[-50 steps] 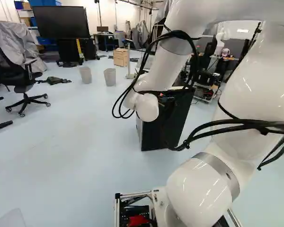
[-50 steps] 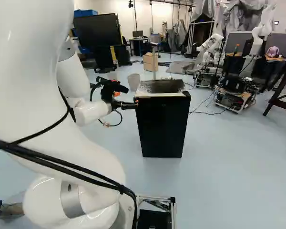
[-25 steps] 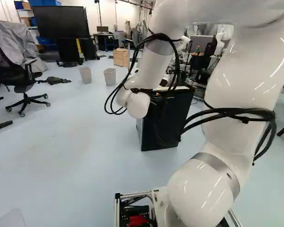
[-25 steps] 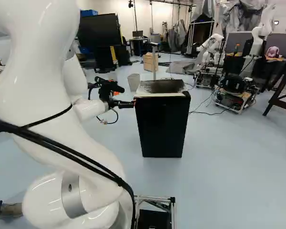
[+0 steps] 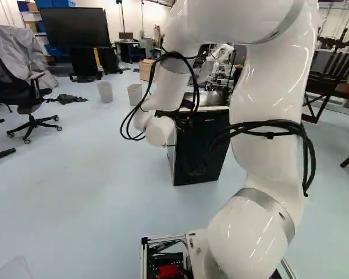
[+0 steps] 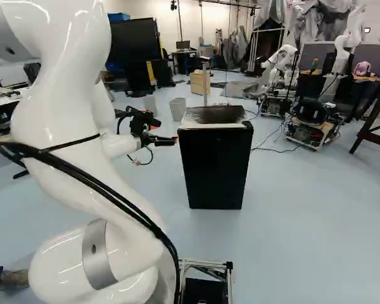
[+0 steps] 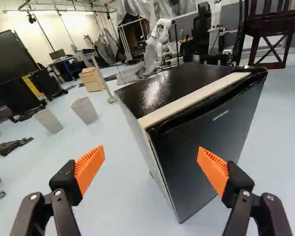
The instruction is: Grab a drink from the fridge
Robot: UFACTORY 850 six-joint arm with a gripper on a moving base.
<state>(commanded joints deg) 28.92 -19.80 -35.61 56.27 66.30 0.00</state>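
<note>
I am the gripper (image 6: 174, 140), and my jaws stand wide, a broad gap between my two orange pads (image 7: 89, 167), with nothing held between them; the fridge (image 6: 215, 171) stands upright on the pale floor (image 6: 304, 215) ahead of me, and in the right base view I am at its upper corner, on the side nearer my arm (image 6: 63, 114), my fingers near that corner, though I cannot tell whether they touch it; looking along myself, I see one pad against bare floor and the other against the dark door (image 7: 201, 130), with the upright edge where door and side wall (image 7: 137, 135) meet running down between them; the door is closed, and above it a pale strip (image 7: 196, 98) runs along the front of the glossy black top (image 7: 172, 86); my arm rises right of the middle in the left base view, bends over high up and comes down toward the fridge, black cables (image 5: 262, 131) looped about it; past the fridge's side wall are two grey bins (image 7: 84, 110), a wooden box (image 7: 91, 79) and a thin pole (image 7: 102, 78) on a foot; farther off are a big dark screen (image 7: 10, 56), another robot (image 7: 160, 37) and a dark wooden chair (image 7: 273, 29).
</note>
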